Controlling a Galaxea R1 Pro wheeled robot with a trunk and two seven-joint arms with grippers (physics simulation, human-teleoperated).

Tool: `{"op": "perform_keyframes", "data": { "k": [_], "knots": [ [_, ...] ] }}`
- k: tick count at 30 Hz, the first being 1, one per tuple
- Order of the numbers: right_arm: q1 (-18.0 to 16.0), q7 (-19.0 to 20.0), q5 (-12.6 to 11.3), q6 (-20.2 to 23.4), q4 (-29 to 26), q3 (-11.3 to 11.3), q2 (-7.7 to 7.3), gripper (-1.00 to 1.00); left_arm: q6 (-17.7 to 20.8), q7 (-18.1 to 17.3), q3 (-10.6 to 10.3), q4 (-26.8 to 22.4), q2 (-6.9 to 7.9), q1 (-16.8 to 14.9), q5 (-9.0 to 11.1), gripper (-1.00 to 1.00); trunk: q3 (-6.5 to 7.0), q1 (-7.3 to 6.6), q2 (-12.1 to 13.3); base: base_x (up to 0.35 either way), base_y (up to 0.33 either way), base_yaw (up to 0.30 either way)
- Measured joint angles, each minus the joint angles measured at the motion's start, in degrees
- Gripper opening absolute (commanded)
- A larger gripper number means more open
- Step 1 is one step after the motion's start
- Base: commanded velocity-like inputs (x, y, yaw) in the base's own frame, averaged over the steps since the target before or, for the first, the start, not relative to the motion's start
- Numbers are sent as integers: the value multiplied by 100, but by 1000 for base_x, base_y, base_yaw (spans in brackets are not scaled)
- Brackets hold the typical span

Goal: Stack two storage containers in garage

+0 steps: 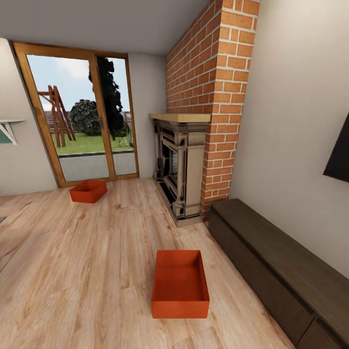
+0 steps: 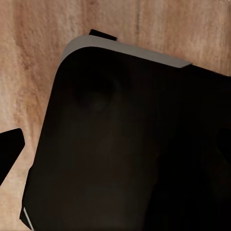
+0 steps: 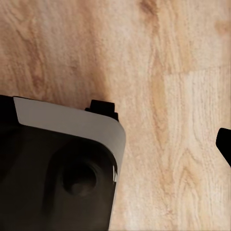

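Two orange-red storage containers lie on the light wood-plank floor of the living room. The nearer container (image 1: 180, 283) sits open-top and empty, just ahead, close to the dark bench. The farther container (image 1: 88, 191) rests by the wood-framed glass garden doors (image 1: 82, 118). In the left wrist view, a dark fingertip (image 2: 8, 154) of my left gripper shows at the frame's edge, over the planks. A fingertip (image 3: 225, 144) of my right gripper likewise shows at the edge of the right wrist view. Both hang above bare floor beside my black base (image 2: 130, 144), holding nothing.
A stone fireplace (image 1: 180, 169) with a wooden mantel stands against the red brick chimney (image 1: 213, 97). A long dark low bench (image 1: 281, 271) runs along the right wall. Open plank floor (image 1: 72, 271) spreads left of the near container.
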Motion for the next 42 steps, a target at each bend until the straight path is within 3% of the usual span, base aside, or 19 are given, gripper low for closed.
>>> {"op": "perform_keyframes", "data": {
  "k": [11, 42],
  "knots": [
    [-2, -1, 1, 0, 6, 0, 26, 100, 3, -7, -2, 14, -19, 0, 6, 100, 0, -1, 0, 39, 0, 0],
    [0, -65, 4, 0, 6, 0, 17, 100, 0, 0, 16, 17, -3, 0, 30, 100, 0, -3, 0, 274, 0, 0]
  ]
}}
